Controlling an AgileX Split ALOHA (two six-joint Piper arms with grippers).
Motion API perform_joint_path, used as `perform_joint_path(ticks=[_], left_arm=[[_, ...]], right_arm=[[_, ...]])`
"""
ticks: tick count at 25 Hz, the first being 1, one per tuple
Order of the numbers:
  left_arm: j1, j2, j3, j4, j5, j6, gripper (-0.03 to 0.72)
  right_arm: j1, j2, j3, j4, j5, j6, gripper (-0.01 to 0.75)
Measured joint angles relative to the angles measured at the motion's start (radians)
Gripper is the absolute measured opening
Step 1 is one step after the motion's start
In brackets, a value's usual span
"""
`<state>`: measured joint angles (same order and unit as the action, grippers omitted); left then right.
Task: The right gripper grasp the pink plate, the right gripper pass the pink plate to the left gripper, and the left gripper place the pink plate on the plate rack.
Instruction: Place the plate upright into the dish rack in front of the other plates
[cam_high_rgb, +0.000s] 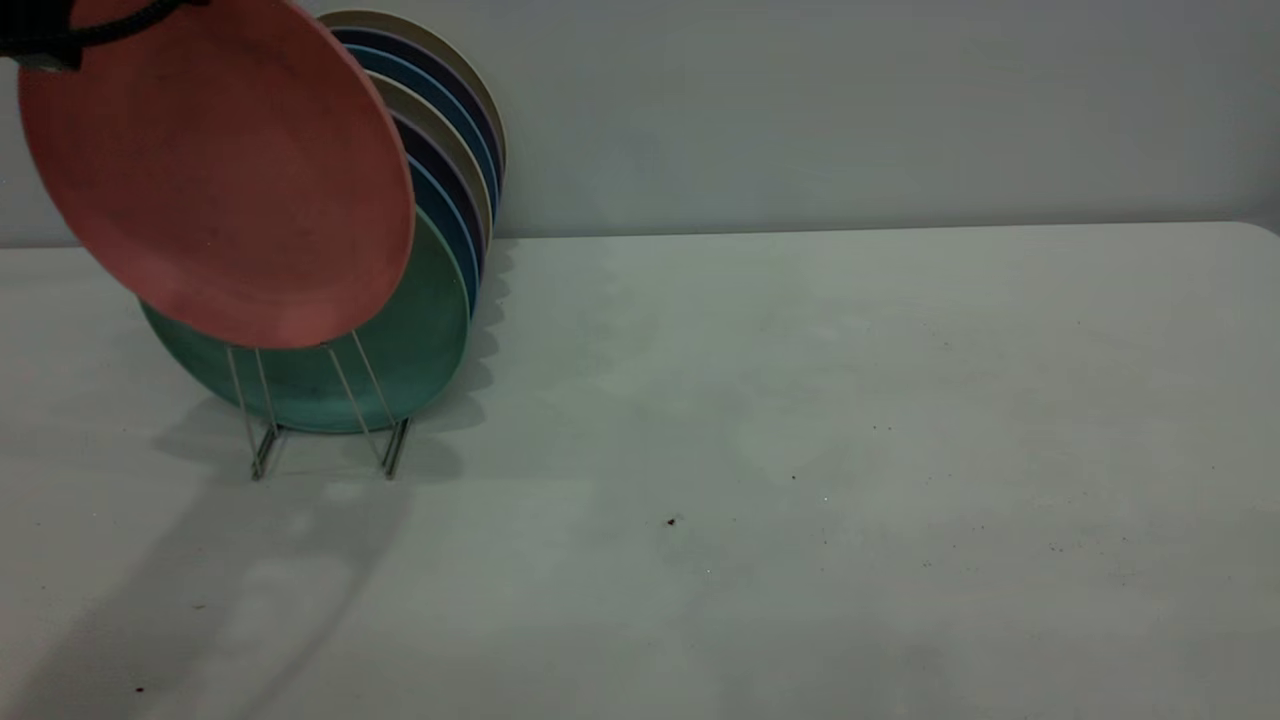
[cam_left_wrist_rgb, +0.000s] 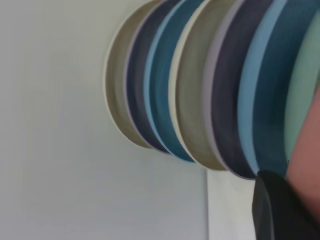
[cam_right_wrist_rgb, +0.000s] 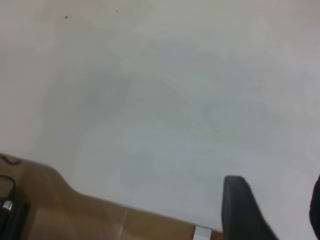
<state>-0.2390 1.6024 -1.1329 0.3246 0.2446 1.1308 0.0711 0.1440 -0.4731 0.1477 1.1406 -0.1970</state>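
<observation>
The pink plate (cam_high_rgb: 220, 170) hangs tilted in the air at the far left, its lower edge just above the front loops of the plate rack (cam_high_rgb: 262, 448). My left gripper (cam_high_rgb: 50, 35) is shut on the plate's upper rim, mostly cut off by the picture's corner. In the left wrist view one black finger (cam_left_wrist_rgb: 280, 210) lies against the pink plate (cam_left_wrist_rgb: 306, 150). My right gripper (cam_right_wrist_rgb: 277, 192) is out of the exterior view; in its wrist view its fingers (cam_right_wrist_rgb: 245, 210) stand apart over bare table, holding nothing.
A green plate (cam_high_rgb: 425, 340) stands in the rack right behind the pink one, followed by several blue, navy and beige plates (cam_high_rgb: 455, 150), which also show in the left wrist view (cam_left_wrist_rgb: 200, 85). A table edge with brown floor (cam_right_wrist_rgb: 75, 215) shows in the right wrist view.
</observation>
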Motion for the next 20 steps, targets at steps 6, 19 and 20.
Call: perform_joint_path(ticks=[6, 19, 20], left_arm=[[0.0, -0.032, 0.0, 0.125, 0.072, -0.181, 0.022], [-0.005, -0.078, 0.083, 0.48, -0.041, -0.464, 0.022], [-0.005, -0.078, 0.098, 0.484, -0.043, -0.464, 0.022]], right_arm=[[0.0, 0.0, 0.0, -0.004, 0.0, 0.011, 0.351], [0.0, 0.0, 0.001, -0.026, -0.001, 0.037, 0.351], [0.0, 0.0, 0.001, -0.026, -0.001, 0.037, 0.351]])
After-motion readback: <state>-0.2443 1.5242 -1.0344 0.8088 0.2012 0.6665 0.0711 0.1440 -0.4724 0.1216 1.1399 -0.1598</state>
